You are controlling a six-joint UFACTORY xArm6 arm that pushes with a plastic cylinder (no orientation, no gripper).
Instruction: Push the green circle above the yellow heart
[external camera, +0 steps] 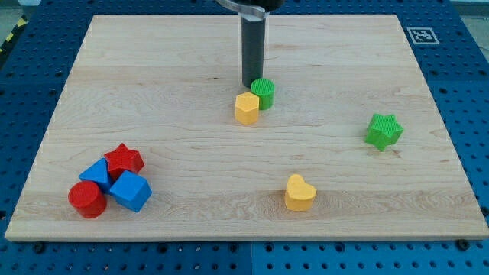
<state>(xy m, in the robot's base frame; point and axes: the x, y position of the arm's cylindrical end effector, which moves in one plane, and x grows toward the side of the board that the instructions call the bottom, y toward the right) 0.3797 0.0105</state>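
Note:
The green circle sits near the board's upper middle, touching a yellow hexagon block at its lower left. The yellow heart lies toward the view's bottom, right of centre, well below the green circle. My tip stands on the board just to the upper left of the green circle, touching or almost touching it, and above the yellow hexagon.
A green star lies at the view's right. At the lower left is a cluster: a red star, a blue block, a blue cube and a red cylinder. The wooden board lies on a blue perforated table.

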